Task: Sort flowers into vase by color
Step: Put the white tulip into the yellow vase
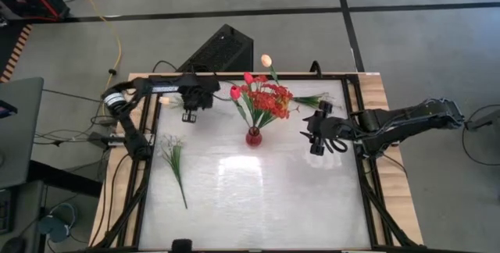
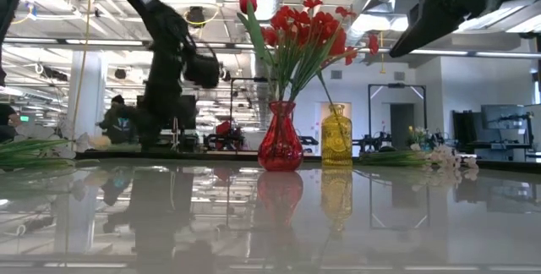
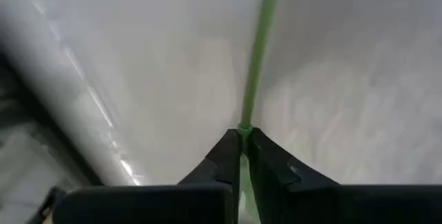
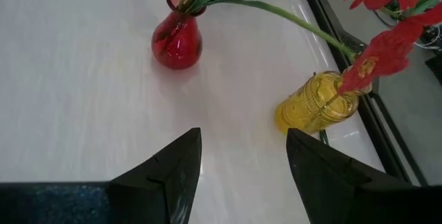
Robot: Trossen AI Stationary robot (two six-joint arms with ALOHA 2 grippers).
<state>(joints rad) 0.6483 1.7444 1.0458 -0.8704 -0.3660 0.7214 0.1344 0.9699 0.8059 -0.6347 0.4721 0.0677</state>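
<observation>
A red vase (image 1: 253,137) stands mid-table and holds several red flowers (image 1: 266,101); it also shows in the low view (image 2: 280,137) and the right wrist view (image 4: 177,41). A yellow vase (image 2: 336,136) stands behind it, toward the far edge (image 4: 314,104). A peach tulip (image 1: 266,60) shows above the far edge. A white-blossom sprig (image 1: 173,158) lies flat on the table's left part, and another sprig (image 1: 311,101) lies at the far right. My left gripper (image 1: 188,115) is at the far left, shut on a green stem (image 3: 257,58). My right gripper (image 4: 242,158) is open and empty, right of the red vase (image 1: 315,140). My left gripper pinches a thin green stem (image 3: 244,133) between its two fingertips. The stem lies along the fingers and runs straight on past them over the white table top. Its flower head is outside the wrist view.
The table top is white and glossy, with a dark frame around it (image 1: 355,120). A black box (image 1: 223,50) stands beyond the far edge. Bare table lies toward the near edge (image 1: 258,198). A person (image 2: 118,120) shows in the room behind.
</observation>
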